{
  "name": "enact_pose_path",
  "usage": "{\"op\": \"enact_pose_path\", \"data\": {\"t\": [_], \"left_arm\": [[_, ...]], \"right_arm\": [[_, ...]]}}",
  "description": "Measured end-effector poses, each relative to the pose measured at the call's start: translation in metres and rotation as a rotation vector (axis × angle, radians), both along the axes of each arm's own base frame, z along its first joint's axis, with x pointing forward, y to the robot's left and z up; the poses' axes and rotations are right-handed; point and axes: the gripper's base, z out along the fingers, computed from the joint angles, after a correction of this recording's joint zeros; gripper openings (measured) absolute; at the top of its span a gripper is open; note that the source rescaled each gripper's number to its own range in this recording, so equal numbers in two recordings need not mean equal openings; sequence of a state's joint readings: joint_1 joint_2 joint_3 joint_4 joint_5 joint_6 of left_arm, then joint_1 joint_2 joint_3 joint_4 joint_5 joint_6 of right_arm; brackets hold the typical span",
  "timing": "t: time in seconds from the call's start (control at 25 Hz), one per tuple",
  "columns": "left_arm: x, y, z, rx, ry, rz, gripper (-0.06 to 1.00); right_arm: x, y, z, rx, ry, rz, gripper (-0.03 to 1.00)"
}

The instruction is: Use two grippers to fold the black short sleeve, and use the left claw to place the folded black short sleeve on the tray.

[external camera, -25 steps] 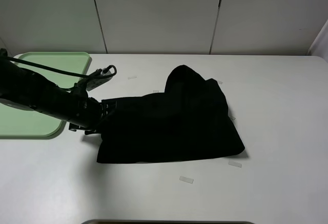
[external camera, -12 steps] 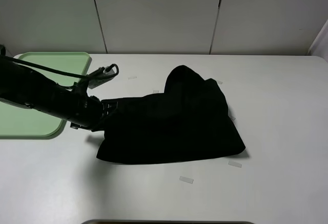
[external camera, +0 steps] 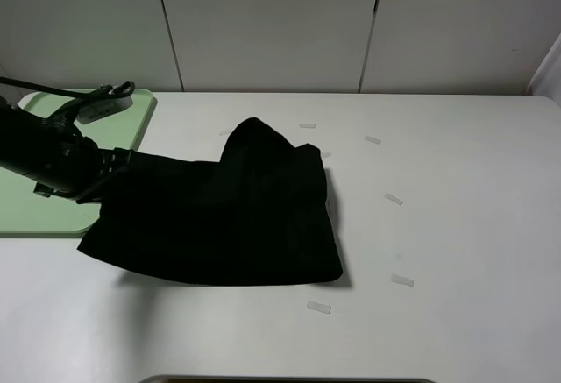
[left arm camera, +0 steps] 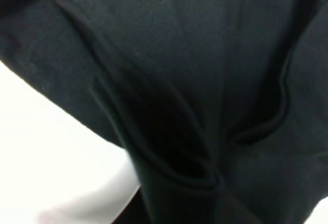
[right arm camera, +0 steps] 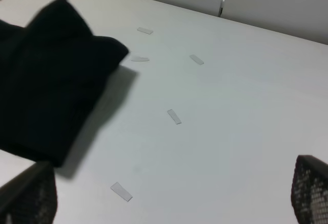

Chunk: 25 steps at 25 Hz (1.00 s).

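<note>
The black short sleeve lies folded in a thick bundle on the white table, left of middle. Its left edge is raised off the table beside the tray, a pale green one at the far left. My left claw, with its grey block above it, is shut on that left edge. Black fabric fills the left wrist view and hides the fingers. My right gripper is open and empty over bare table, right of the shirt; it is out of the exterior view.
Several small whitish tape strips lie on the table to the right of the shirt, such as one at mid right and one near the front. A grey panelled wall stands behind the table.
My left arm has pulled back to the left, dragging the shirt with it towards the tray. The shirt's right edge has uncovered tape strips.
</note>
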<state>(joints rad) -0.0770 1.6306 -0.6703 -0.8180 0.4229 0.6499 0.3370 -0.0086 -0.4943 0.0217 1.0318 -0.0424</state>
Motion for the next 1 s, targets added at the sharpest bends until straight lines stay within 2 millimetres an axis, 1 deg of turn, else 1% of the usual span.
{"op": "enact_pose_path", "data": {"t": [0.12,0.24,0.36,0.4,0.44,0.52,0.56,0.72,0.88,1.0], "left_arm": [[-0.003,-0.007,0.004,-0.052,0.03,0.018,0.04],[-0.007,-0.024,0.008,-0.129,0.056,0.017,0.04],[-0.011,-0.042,0.011,-0.175,0.051,-0.034,0.03],[-0.011,-0.042,0.011,-0.175,0.051,-0.034,0.03],[-0.012,-0.049,0.012,-0.193,0.04,-0.052,0.03],[-0.013,-0.06,0.013,-0.212,0.006,-0.082,0.03],[-0.013,-0.071,0.016,-0.234,-0.037,-0.096,0.03],[-0.015,-0.091,0.02,-0.263,-0.129,-0.137,0.03],[-0.016,-0.104,0.023,-0.258,-0.233,-0.189,0.03],[-0.018,-0.112,0.025,-0.244,-0.314,-0.259,0.03]], "right_arm": [[0.0,0.0,0.0,0.0,0.0,0.0,1.0],[0.0,0.0,0.0,0.0,0.0,0.0,1.0],[0.0,0.0,0.0,0.0,0.0,0.0,1.0],[0.0,0.0,0.0,0.0,0.0,0.0,1.0],[0.0,0.0,0.0,0.0,0.0,0.0,1.0],[0.0,0.0,0.0,0.0,0.0,0.0,1.0],[0.0,0.0,0.0,0.0,0.0,0.0,1.0],[0.0,0.0,0.0,0.0,0.0,0.0,1.0],[0.0,0.0,0.0,0.0,0.0,0.0,1.0],[0.0,0.0,0.0,0.0,0.0,0.0,1.0]]}}
